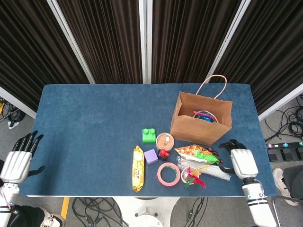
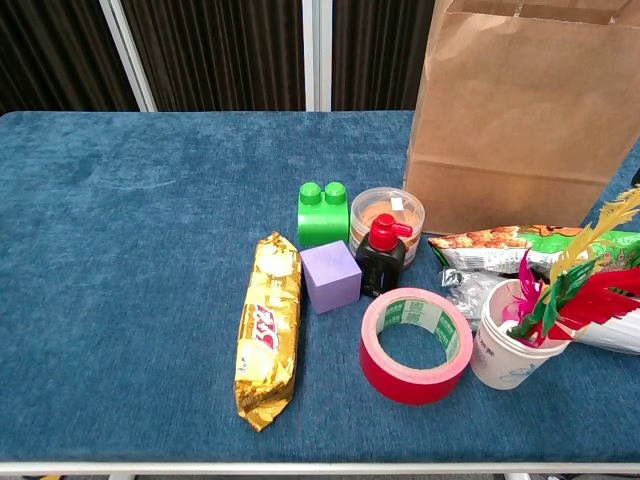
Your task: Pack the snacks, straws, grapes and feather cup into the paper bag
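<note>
Our right hand [image 1: 242, 161] hovers at the table's right front edge, fingers apart and holding nothing. Our left hand [image 1: 18, 158] hangs off the far left edge, also spread and empty, well apart from everything.

Just to the left of the right hand lies the cluster we must pack. Nearest is the orange-and-green snack bag [image 1: 195, 152], its long axis running left to right, with dark grapes [image 1: 217, 153] at its near end, well below the fingertips. In front of it lies the clear straw packet [image 1: 208, 170], also lengthwise left to right, and the feather cup [image 2: 512, 340] stands upright beside it. Further left, the gold snack bar [image 2: 267, 325] lies front to back.

The brown paper bag [image 1: 200, 124] stands open just behind the cluster, something blue and red already inside. We judge the right hand far the nearer for the coming grasp.

Red tape [image 2: 415, 342], a purple cube [image 2: 330, 276], a green brick [image 2: 322, 213], a small black bottle [image 2: 381, 257] and a lidded tub [image 2: 387, 212] sit between.
</note>
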`<control>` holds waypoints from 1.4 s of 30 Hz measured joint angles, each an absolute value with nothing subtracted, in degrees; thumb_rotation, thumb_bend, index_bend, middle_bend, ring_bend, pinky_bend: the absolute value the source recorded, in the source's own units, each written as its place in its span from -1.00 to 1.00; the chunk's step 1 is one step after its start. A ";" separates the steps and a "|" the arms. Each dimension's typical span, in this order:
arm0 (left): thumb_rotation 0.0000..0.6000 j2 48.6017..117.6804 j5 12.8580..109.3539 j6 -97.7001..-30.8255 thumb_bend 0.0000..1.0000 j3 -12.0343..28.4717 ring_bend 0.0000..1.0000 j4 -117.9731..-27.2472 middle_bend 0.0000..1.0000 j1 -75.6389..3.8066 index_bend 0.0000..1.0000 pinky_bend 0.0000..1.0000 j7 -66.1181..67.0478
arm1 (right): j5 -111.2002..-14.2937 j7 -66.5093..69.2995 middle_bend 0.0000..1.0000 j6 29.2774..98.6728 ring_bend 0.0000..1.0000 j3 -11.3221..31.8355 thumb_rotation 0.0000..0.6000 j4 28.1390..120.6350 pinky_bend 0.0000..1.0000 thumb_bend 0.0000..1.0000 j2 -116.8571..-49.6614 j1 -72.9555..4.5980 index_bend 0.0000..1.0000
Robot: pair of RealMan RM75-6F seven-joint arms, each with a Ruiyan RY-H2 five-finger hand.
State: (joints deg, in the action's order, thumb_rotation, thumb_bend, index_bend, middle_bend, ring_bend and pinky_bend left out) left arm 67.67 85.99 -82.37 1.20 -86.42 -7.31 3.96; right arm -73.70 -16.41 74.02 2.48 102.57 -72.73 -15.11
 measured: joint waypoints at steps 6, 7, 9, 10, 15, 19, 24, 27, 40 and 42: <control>1.00 67.73 85.97 -82.29 -0.88 1.01 -1.00 -85.57 -0.83 -7.16 -0.80 -0.71 3.86 | -72.59 -15.71 -0.37 72.67 -0.70 2.42 1.00 100.25 -0.50 -1.00 -75.27 -15.06 -0.40; 1.00 67.83 85.95 -82.27 -0.88 1.00 -1.00 -85.34 -0.83 -7.15 -0.80 -0.71 3.85 | -72.31 -15.74 -0.37 72.43 -0.70 2.59 1.00 100.00 -0.50 -1.00 -75.61 -15.18 -0.40; 1.00 68.03 85.93 -82.26 -0.88 1.02 -1.00 -85.14 -0.83 -7.16 -0.80 -0.71 3.82 | -71.82 -15.99 -0.37 71.98 -0.70 3.03 1.00 99.51 -0.50 -1.00 -76.43 -15.55 -0.40; 1.00 68.06 86.01 -82.34 -0.88 1.03 -1.00 -85.08 -0.83 -7.16 -0.80 -0.71 3.86 | -71.68 -16.15 -0.37 71.82 -0.70 3.20 1.00 99.26 -0.50 -1.00 -76.81 -15.72 -0.40; 1.00 68.05 86.35 -82.71 -0.88 1.06 -1.00 -84.95 -0.83 -7.14 -0.80 -0.71 4.29 | -70.49 -17.32 -0.36 70.71 -0.69 4.18 1.00 97.71 -0.50 -1.00 -79.00 -16.78 -0.40; 1.00 67.88 86.30 -82.84 -0.88 1.01 -1.00 -84.96 -0.83 -6.98 -0.80 -0.71 4.25 | -69.33 -18.16 -0.35 69.68 -0.68 4.63 1.00 96.77 -0.50 -0.99 -80.17 -17.47 -0.41; 1.00 68.05 86.27 -82.72 -0.88 0.97 -1.00 -84.70 -0.83 -6.98 -0.80 -0.71 4.23 | -68.05 -19.79 -0.33 69.15 -0.61 4.99 1.00 95.58 -0.44 -0.90 -81.50 -18.05 -0.40; 1.00 68.19 86.25 -82.60 -0.88 0.95 -1.00 -84.50 -0.83 -7.01 -0.80 -0.71 4.19 | -67.18 -20.84 -0.31 68.95 -0.54 5.25 1.00 95.03 -0.37 -0.80 -82.36 -18.40 -0.34; 1.00 68.21 86.15 -82.67 -0.88 0.93 -1.00 -84.04 -0.83 -6.83 -0.80 -0.71 3.62 | -65.21 -23.94 0.01 67.69 -0.19 5.05 1.00 94.80 0.04 -0.44 -83.52 -19.49 0.14; 1.00 68.16 86.16 -82.72 -0.88 0.94 -1.00 -84.10 -0.83 -6.81 -0.80 -0.71 3.51 | -65.43 -23.96 0.05 68.11 -0.16 5.02 1.00 94.86 0.08 -0.39 -83.49 -19.42 0.19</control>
